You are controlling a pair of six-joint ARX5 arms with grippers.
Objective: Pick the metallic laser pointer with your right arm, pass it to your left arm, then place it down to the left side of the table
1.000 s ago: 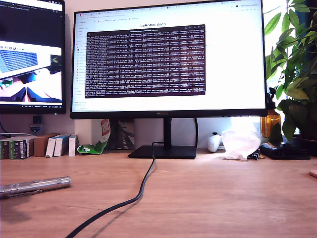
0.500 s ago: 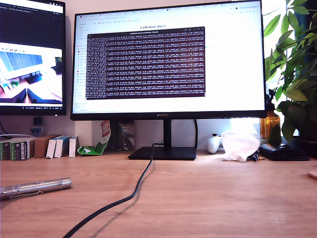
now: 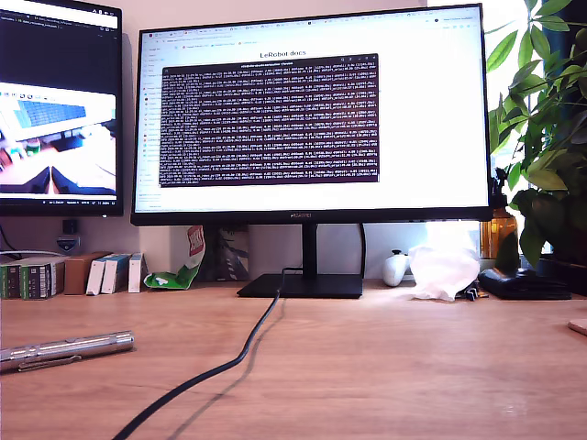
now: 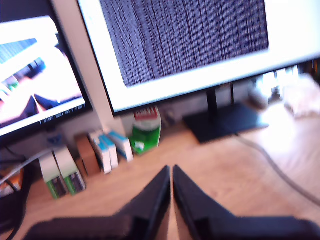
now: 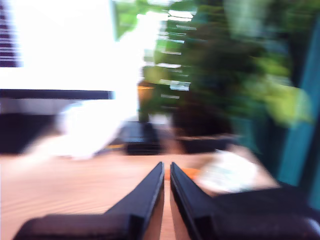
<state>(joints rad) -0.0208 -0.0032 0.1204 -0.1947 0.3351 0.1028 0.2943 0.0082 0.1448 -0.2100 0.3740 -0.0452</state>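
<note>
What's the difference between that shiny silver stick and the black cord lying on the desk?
The metallic laser pointer is silver, short, straight and ridged; the black cable is dark, long, smooth and curving. The pointer lies loose near the exterior view's left edge; the cable runs from the monitor stand toward the front edge. The pointer rests flat on the table, apart from the cable, and no pincer touches them.

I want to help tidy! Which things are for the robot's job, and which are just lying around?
For the job: pointer, table, first claw, second claw.
Lying around: cable, monitor, plant, small boxes, white bag.
</note>
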